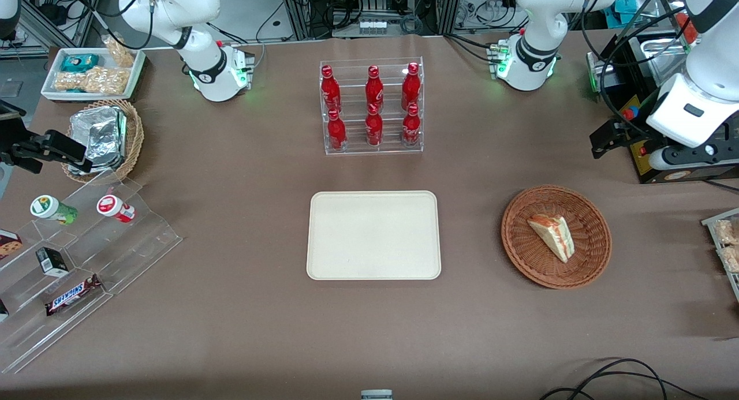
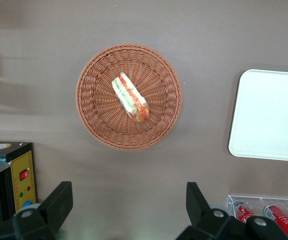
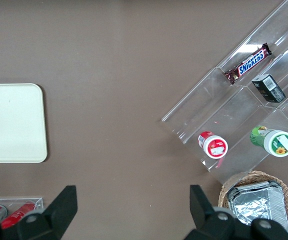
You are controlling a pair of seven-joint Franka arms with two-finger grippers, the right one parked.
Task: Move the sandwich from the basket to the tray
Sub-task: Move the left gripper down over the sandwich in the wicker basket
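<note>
The sandwich (image 1: 553,236) is seen lying on its side in the round reddish-brown wicker basket (image 1: 594,218), roughly at its middle, with the orange-pink and green filling layers turned toward the tray; it is touched by nothing but the weave. The basket is set on the brown table (image 1: 231,307) toward the working arm's end, well apart from the cream-beige tray (image 1: 373,235), which is laid flat at the middle of the table with its surface bare. The gripper (image 2: 126,207) is held high above the table, farther from the front camera than the basket, and is seen in the left wrist view with its two black fingers (image 2: 59,202) spread wide apart and nothing between them; the sandwich (image 2: 130,97) and basket (image 2: 96,125) are shown below it, clear of both fingers. A clear acrylic rack of red cola bottles (image 1: 372,107) is stood farther from the front camera than the tray.
</note>
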